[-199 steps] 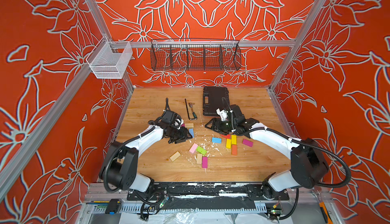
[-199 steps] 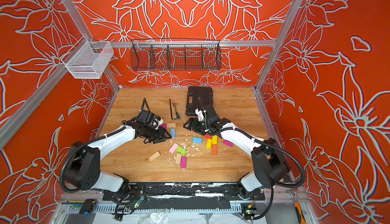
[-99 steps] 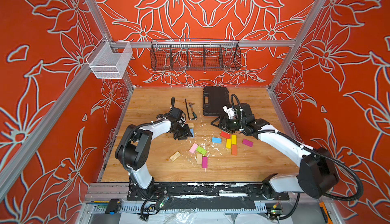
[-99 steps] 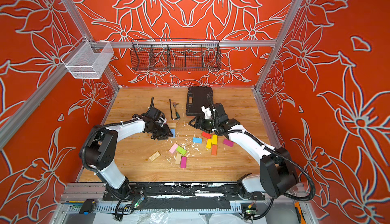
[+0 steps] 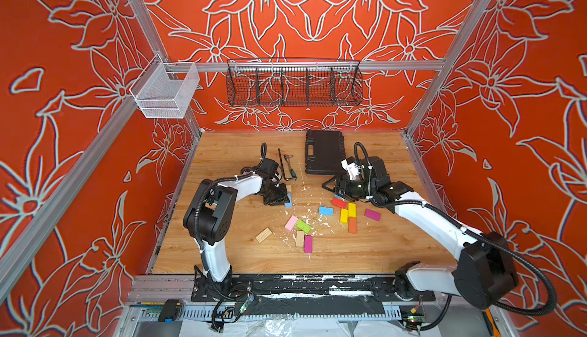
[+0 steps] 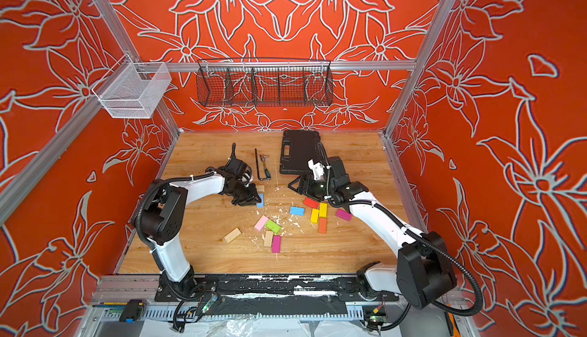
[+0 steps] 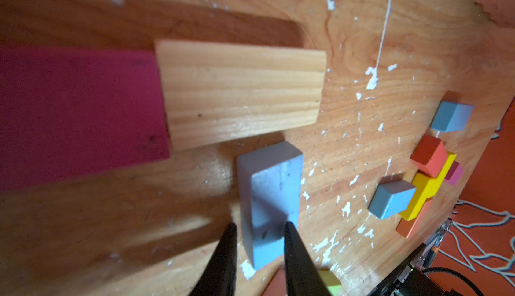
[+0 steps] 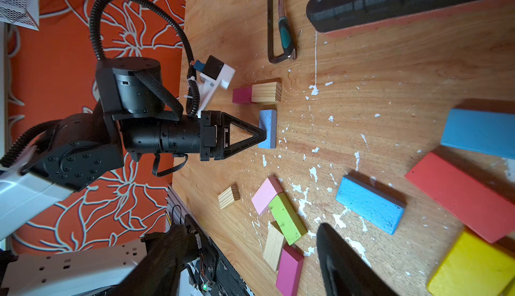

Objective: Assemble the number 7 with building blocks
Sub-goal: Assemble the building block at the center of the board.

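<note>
Held block: a blue flat rectangular wooden block [image 7: 271, 194], pinched across its width at one end by the left gripper [image 7: 259, 226]. Whether it rests on the wooden tabletop [image 5: 238, 160] cannot be told.
Left jaws: narrow, clamped on the blue block.
Figure 7: seemingly begun. A magenta wooden block [image 7: 78, 113] and a plain wooden block [image 7: 239, 93] lie end to end as the top bar. The blue one starts the stem just beside the plain block's free end, with a sliver of table between them. Two stem pieces look to be missing.
Place: left of the black plastic case [image 5: 324, 153] and nearer the robot, just past the black L-shaped hex key [image 5: 283, 168].
Right jaws: wide, holding nothing. The right gripper [image 5: 333, 189] hovers on the case's near side, over a red block [image 5: 339, 203].
Spare blocks: yellow, orange, light blue and magenta ones by the red. A pink, green, plain and magenta cluster lies farther from the case.
Risk: on release, the spreading fingertips may drag the blue block askew or nudge the plain block, breaking the corner. White flakes underneath could leave it rocking.
</note>
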`<state>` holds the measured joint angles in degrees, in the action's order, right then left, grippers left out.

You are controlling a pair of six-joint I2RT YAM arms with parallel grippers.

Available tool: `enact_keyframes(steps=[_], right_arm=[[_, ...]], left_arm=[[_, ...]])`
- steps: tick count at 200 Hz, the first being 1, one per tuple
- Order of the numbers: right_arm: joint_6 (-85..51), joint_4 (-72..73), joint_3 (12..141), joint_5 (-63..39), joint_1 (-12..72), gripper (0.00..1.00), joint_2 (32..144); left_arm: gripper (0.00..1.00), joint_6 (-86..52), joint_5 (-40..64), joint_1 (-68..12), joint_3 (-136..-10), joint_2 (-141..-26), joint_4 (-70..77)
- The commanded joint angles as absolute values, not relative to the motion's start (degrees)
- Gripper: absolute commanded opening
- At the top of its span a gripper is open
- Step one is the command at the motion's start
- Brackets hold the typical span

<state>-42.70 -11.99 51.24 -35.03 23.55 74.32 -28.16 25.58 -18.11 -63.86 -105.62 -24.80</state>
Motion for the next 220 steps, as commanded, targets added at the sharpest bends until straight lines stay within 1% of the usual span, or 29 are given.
enact_keyframes(steps=[1,15,87,195,207,220], right_arm=[[-42.4,-13.2,50.3,-35.7,23.0,0.77,73.3],[-42.4,-13.2,50.2,-35.8,22.9,0.76,73.3],[-42.9,-12.7,49.8,-35.7,22.8,0.76,73.1],[-43.6,-12.0,49.1,-35.8,22.7,0.76,73.2],[-43.6,-11.7,48.9,-35.9,22.8,0.76,73.3],[-43.8,-11.1,48.3,-36.3,22.8,0.76,73.3]], left_arm=[[0.27,-27.9,25.3,-18.3,-65.1,-106.6,-25.9],[0.25,-27.7,25.1,-18.2,-65.3,-106.9,-26.1],[0.23,-26.3,24.7,-18.2,-66.9,-108.0,-27.0],[0.22,-25.8,25.0,-17.7,-67.1,-108.3,-27.0],[0.24,-25.8,25.3,-17.6,-67.1,-108.1,-27.1],[0.29,-25.9,25.4,-17.6,-66.7,-107.5,-26.9]])
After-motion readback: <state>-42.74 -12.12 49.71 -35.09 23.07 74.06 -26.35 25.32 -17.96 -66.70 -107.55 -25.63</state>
